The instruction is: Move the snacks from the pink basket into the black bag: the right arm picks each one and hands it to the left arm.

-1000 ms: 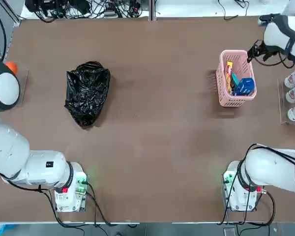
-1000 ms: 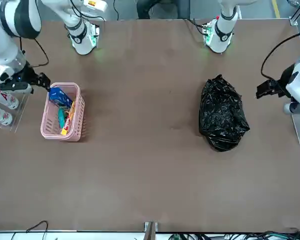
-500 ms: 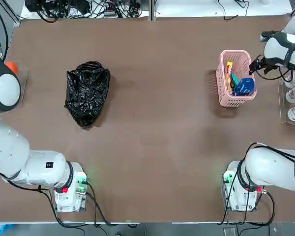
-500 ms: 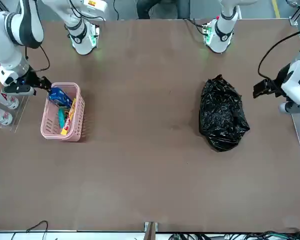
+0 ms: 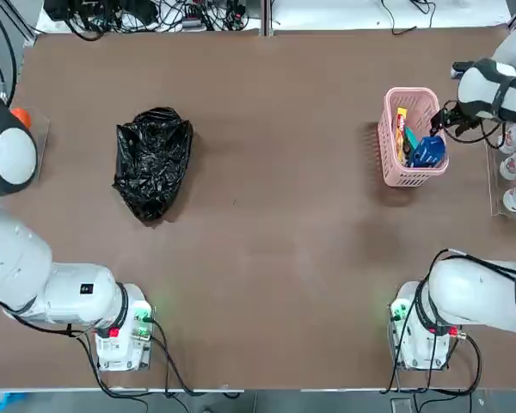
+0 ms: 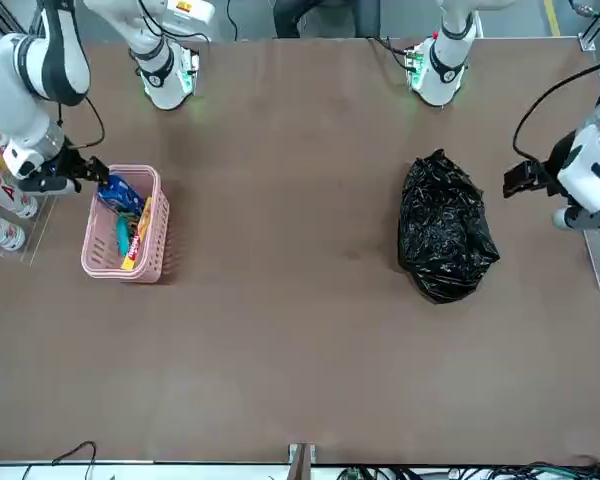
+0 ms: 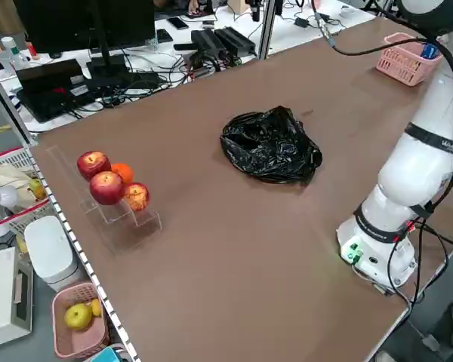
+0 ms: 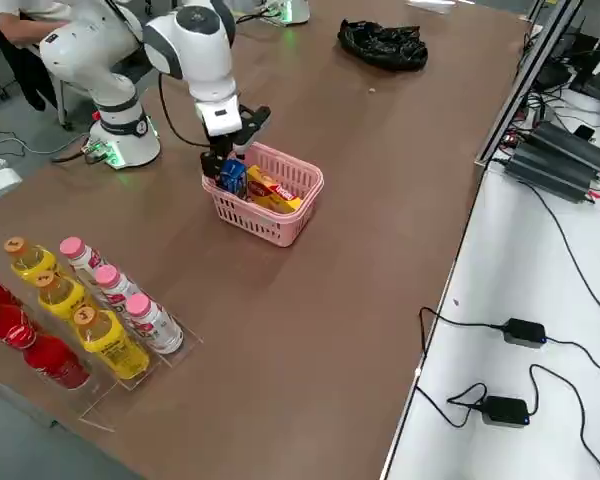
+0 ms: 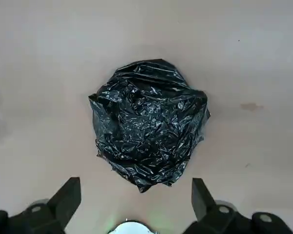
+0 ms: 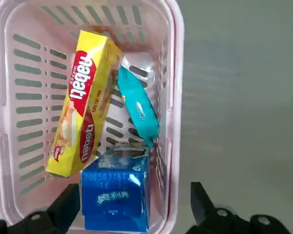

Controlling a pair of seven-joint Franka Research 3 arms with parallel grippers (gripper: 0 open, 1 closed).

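- My right gripper (image 5: 442,120) hangs over the pink basket (image 5: 387,146), at the corner nearest the bottle rack, fingers (image 10: 63,207) spread wide and holding nothing; placed so I can drop straight onto a snack.
- All three snacks lie in the basket: blue packet (image 10: 117,195) nearest my fingers, yellow Nabati box (image 10: 85,102) leaning along one wall, teal packet (image 10: 138,108) wedged by the other.
- The blue one sits between my open fingers' line, so I judge it the first pick.
- My left gripper (image 6: 520,180) waits above the worktop (image 5: 275,224) just beside the black bag (image 5: 152,161), fingers (image 9: 66,200) released, empty; parked there to take the handover close to the bag.
- The bag is crumpled into a lump with no mouth showing, well apart from the basket; it may need opening.
- The bottles (image 8: 90,300) and fruit (image 7: 109,185) stay out of it.
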